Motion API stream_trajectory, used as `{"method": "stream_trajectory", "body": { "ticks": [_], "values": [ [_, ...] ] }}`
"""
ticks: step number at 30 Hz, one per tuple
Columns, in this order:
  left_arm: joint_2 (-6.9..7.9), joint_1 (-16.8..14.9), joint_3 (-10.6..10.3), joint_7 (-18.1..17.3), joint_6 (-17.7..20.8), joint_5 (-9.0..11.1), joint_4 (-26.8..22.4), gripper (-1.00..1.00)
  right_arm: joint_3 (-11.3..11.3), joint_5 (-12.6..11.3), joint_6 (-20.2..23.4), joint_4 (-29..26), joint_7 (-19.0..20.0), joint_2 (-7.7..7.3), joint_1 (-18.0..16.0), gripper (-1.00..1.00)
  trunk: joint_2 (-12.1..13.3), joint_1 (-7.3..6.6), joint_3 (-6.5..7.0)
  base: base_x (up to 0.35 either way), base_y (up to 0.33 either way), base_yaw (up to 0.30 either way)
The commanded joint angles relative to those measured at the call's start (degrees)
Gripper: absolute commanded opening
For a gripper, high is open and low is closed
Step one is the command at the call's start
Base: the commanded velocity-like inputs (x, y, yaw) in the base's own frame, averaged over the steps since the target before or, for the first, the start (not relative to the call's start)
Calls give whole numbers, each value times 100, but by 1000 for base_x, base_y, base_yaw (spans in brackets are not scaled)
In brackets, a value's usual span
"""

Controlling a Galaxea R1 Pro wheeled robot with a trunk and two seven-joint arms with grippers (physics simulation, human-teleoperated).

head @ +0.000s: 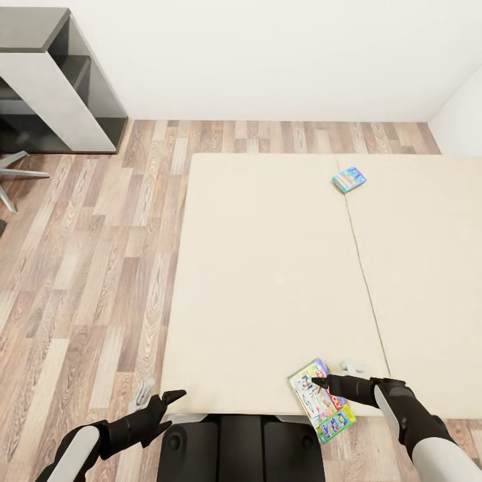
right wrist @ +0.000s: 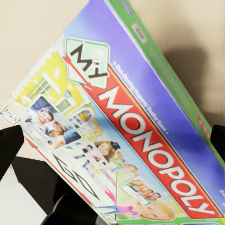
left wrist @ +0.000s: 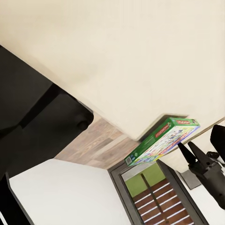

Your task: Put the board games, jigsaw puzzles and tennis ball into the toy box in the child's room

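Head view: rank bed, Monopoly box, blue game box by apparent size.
1. bed, by far the largest.
2. Monopoly box at the near edge.
3. blue game box, smallest, though it lies farther from the camera, so true size versus Monopoly is unsure.

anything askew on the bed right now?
Yes: the Monopoly box sits askew at the bed's near edge, one corner overhanging the floor, with the right tool over it. The blue game box lies flat further in.
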Motion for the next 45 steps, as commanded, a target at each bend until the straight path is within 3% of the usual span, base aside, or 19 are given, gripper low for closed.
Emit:
{"method": "stream_trajectory", "body": {
  "ticks": [1, 20, 28, 36, 45],
  "values": [
    [-1, -2, 11, -37, 29, -34, 0, 100, -22, -6, 47, -7, 22, 3, -1, 100, -8, 3, -6, 0, 3, 0],
    [-1, -2, 12, -37, 29, -34, 0, 100, -90, 1, 47, -21, 24, -36, -1, 100, -8, 3, -6, 0, 1, 0],
    [-1, -1, 15, -37, 29, -34, 0, 100, -404, -2, 53, -48, 38, -222, -1, 100, -8, 3, -6, 0, 0, 0],
    [-1, 0, 20, -37, 29, -34, 0, 100, -516, -4, 61, -90, 64, -318, -1, 100, -8, 3, -6, 0, 0, 0],
    [-1, -2, 48, -37, 29, -34, 2, 100, -579, 2, 78, -549, 293, -399, -1, 100, -8, 3, -6, 0, 0, 0]
  ]
}}
